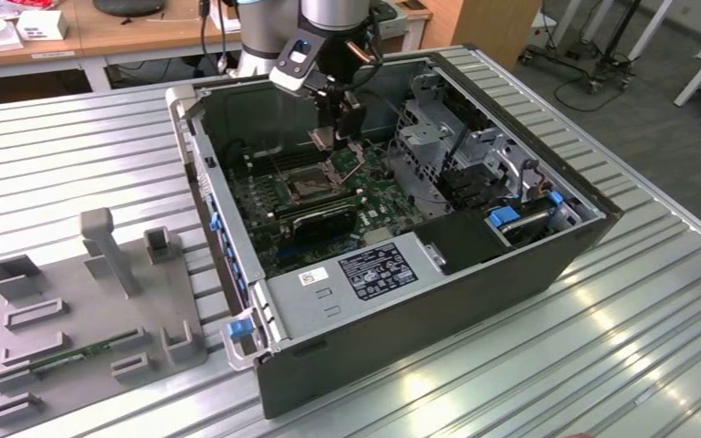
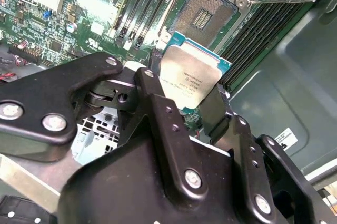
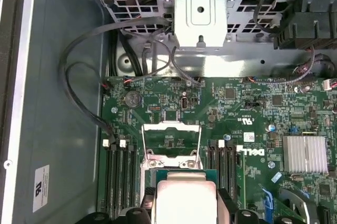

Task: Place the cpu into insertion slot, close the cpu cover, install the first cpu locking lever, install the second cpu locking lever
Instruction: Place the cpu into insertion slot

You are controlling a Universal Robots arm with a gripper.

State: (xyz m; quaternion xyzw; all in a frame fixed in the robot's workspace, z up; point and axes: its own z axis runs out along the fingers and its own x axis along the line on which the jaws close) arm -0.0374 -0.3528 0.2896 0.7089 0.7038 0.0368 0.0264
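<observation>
The gripper (image 1: 333,135) hangs in the upper middle of the exterior view, reaching down into the open computer case (image 1: 448,301), and it is clamped on the cpu (image 2: 188,74). In the second wrist view its black fingers (image 2: 152,95) press on two opposite edges of the chip, with the pale metal face showing between them. The cpu is held in the air above the green motherboard (image 1: 375,175), near the insertion slot (image 2: 202,16) but not touching it. The slot lies uncovered, its dark centre showing. In the first wrist view the cpu cover (image 3: 171,126) is swung open just beyond the chip. A thin locking lever (image 2: 281,0) sticks out beside the slot, and long black memory slots (image 2: 263,29) run along its sides. The case rests on a ribbed metal surface (image 1: 70,164). A grey fixture (image 1: 83,319) with upright blocks sits at the exterior view's lower left.
</observation>
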